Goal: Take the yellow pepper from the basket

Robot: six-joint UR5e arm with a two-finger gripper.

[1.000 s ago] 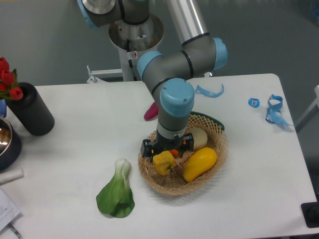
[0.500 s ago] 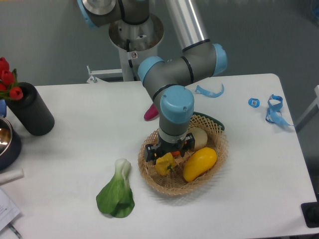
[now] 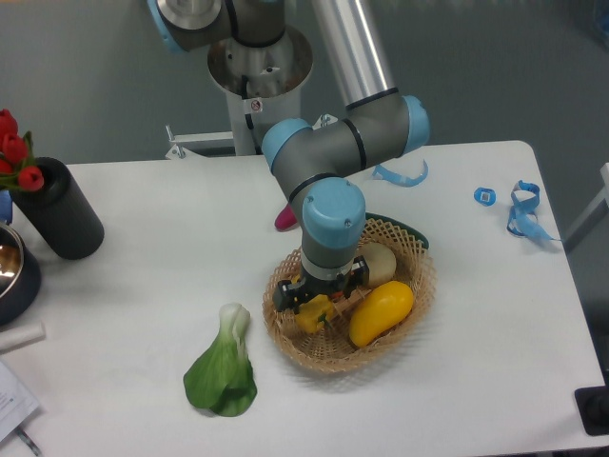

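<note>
Pepper: the yellow pepper (image 3: 314, 313) lay in the basket, toward its 9 o'clock side, mostly hidden under the gripper.
Gripper: the gripper (image 3: 317, 303) was down in the basket, right on top of the pepper. Its fingers were in view and open, not holding the pepper.
Basket: the basket (image 3: 414, 248) sat on the table, a bit to the 4 o'clock side of the middle.
Squash: a long yellow squash (image 3: 383, 313) lay in the basket, just at 3 o'clock of the pepper.
Pale fruit: a round pale thing (image 3: 380, 264) sat in the basket at 1 o'clock of the pepper.
Green leaf: a bok choy (image 3: 223, 373) lay on the table at 8 o'clock of the basket, apart from it.
Pink thing: a pink thing (image 3: 285, 214) showed at 11 o'clock of the basket, partly behind the arm.
Table: the white table (image 3: 171, 257) held it all.
Vase: a black vase (image 3: 60, 208) with red tulips (image 3: 13, 150) stood far off at 9 o'clock.
Blue bits: blue tape pieces (image 3: 521, 208) lay at 2 o'clock, well apart.
</note>
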